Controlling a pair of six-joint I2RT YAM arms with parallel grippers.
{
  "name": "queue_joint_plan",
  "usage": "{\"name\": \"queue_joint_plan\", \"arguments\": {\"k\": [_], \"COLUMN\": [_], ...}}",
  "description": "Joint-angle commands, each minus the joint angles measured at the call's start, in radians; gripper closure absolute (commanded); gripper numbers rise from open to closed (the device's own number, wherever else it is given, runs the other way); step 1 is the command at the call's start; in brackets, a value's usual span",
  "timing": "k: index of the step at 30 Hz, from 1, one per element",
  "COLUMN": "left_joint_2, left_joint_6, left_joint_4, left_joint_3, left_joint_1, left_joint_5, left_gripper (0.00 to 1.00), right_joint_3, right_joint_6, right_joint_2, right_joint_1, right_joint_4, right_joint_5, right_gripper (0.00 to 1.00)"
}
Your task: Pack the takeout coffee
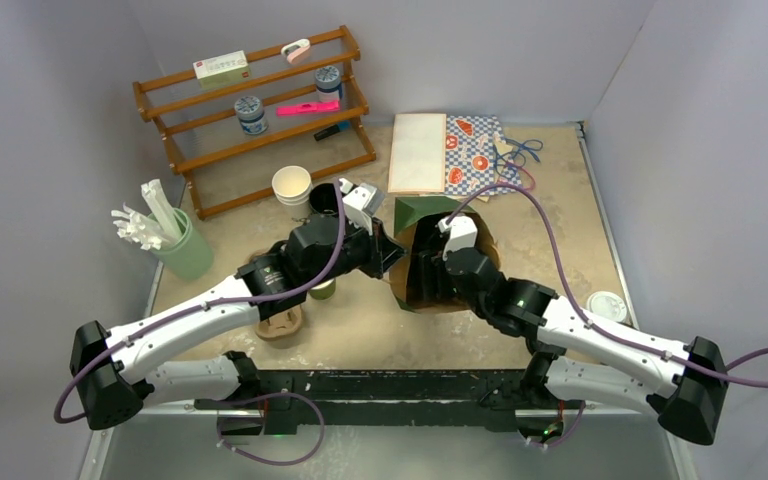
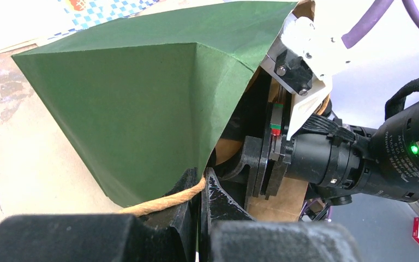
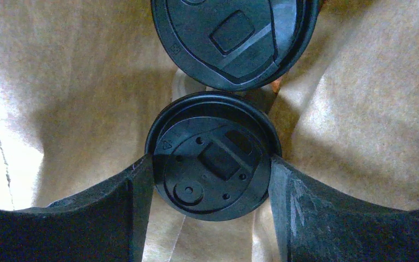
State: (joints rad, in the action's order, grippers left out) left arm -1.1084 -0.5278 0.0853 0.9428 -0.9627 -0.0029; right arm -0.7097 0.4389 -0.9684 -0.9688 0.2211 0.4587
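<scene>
Packing step in hand: setting the takeout coffee (image 3: 214,155) down inside the paper bag (image 2: 131,93); judged from the cup sitting deep in the bag and not yet released.
Task item, location: inside the bag, on the near side of its brown interior. Only the black sip lid shows, facing the right wrist camera; the cup body is hidden beneath it.
Right gripper (image 3: 210,164): fingers pressed against the lid rim on both sides, holding the takeout coffee.
Left gripper (image 2: 199,185): clamped tight on the twine handle (image 2: 163,203) and the bag's green edge, holding the mouth open.
Handling advice: lower the cup level until the bag floor bears it. Part the fingers only enough to clear the rim, then withdraw straight back along the cup's axis. The left arm should hold the mouth until the right arm is out.
Risk: a second lidded cup (image 3: 234,38) stands just beyond, the two lids almost touching, so a sideways nudge could tip either. The soft walls may also snag the fingers.
Container, bag: green outside, brown inside; holds two black-lidded cups.
Container, pale green tumbler (image 1: 188,258): left of the table; holds white sticks, stirrers or straws, cannot tell which.
Container, lidless cup (image 1: 292,185): just near the rack, white inside, nothing seen in it.
Container, wooden rack (image 1: 260,110): far left; its shelves hold two tins, a box and pink items.
</scene>
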Motion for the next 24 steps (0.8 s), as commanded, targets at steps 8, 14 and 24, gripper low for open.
{"name": "queue_joint_plan", "arguments": {"k": [8,14,24], "left_joint_2": [0.044,0.04,0.078], "left_joint_6": [0.025,0.03,-0.009], "left_joint_4": [0.039,0.049,0.06], "left_joint_3": [0.011,0.018,-0.001], "left_joint_1": [0.001,0.001,0.001], "left_joint_5": [0.039,0.06,0.016], "left_gripper": [1.0,1.0,1.0], "right_joint_3": [0.007,0.014,0.043], "right_joint_6": [-0.002,-0.005,-0.07], "right_joint_2": [-0.02,-0.03,-0.053], "right_joint_1": [0.005,0.004,0.004], "right_joint_4": [-0.059,-0.095,-0.189], "right_joint_5": [-0.041,-0.036,0.076], "right_gripper": [1.0,1.0,1.0]}}
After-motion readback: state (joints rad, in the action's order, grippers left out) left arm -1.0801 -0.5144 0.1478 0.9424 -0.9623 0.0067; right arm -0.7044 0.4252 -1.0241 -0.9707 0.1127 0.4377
